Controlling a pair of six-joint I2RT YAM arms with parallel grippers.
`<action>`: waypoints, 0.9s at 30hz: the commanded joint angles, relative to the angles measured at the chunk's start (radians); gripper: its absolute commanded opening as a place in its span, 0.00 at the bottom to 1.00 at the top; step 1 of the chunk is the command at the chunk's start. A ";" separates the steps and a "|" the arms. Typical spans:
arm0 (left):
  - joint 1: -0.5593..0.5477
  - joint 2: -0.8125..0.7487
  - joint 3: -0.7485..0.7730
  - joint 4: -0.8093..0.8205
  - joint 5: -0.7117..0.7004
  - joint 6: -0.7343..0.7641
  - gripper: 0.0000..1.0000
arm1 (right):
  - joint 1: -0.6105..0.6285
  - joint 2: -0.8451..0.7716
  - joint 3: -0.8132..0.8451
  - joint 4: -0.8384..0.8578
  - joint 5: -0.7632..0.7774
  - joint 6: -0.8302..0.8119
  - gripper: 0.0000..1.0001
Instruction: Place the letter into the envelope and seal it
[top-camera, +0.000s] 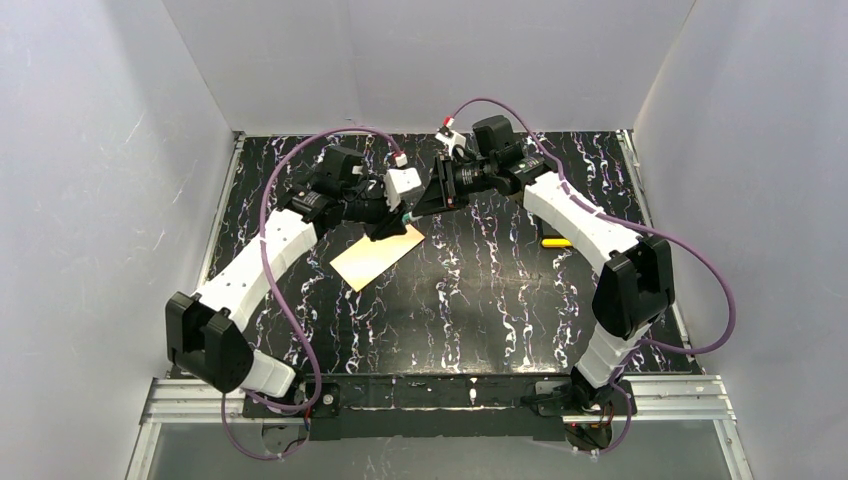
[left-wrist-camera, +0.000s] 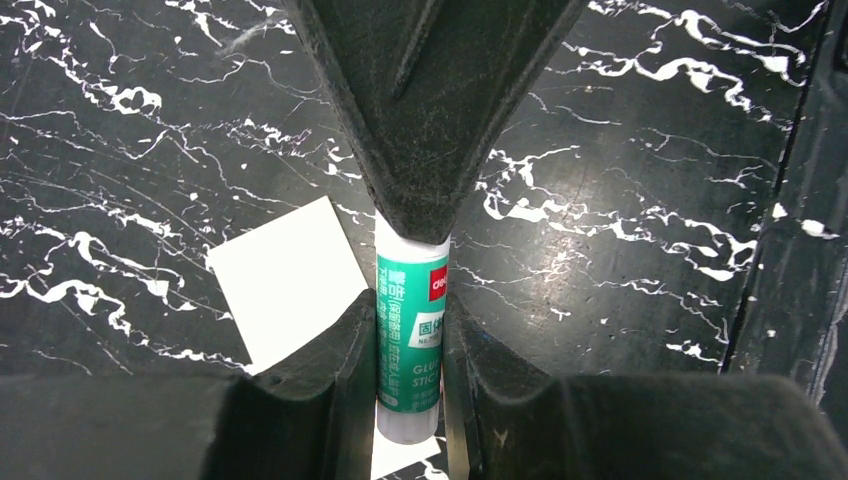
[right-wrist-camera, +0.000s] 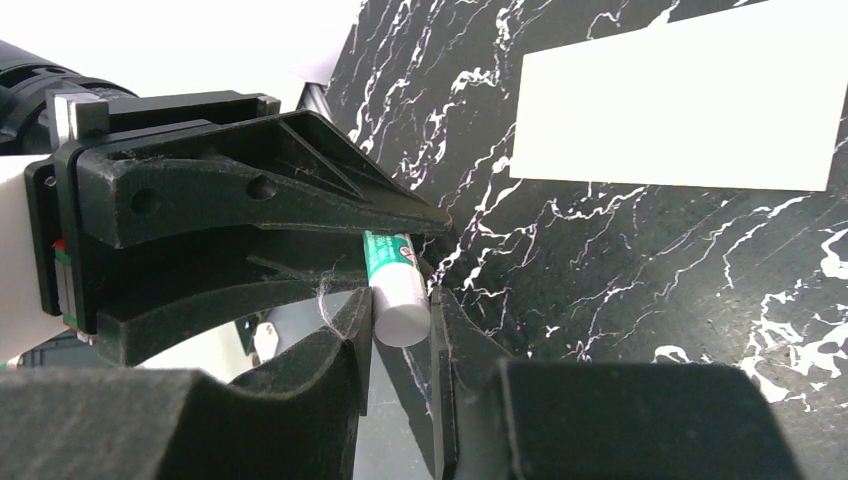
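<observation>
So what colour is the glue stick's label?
Green, with white print and a red logo; the glue stick shows best in the left wrist view.

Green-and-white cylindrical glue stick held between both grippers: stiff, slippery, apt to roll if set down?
Probably stiff: the glue stick spans the left gripper and right gripper without visible bending. Its smooth round label surface looks slippery, so it may twist in the grip. Laid on the flat black marbled table, it would likely roll.
</observation>
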 joint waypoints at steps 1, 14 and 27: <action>-0.076 0.006 0.181 0.484 0.132 0.047 0.00 | 0.142 0.043 -0.064 -0.082 -0.128 0.003 0.01; -0.136 0.057 0.235 0.506 0.245 0.054 0.00 | 0.131 0.042 -0.102 0.020 -0.113 0.061 0.01; -0.148 0.111 0.301 0.452 0.202 0.062 0.00 | 0.087 0.078 -0.082 0.020 -0.134 0.088 0.01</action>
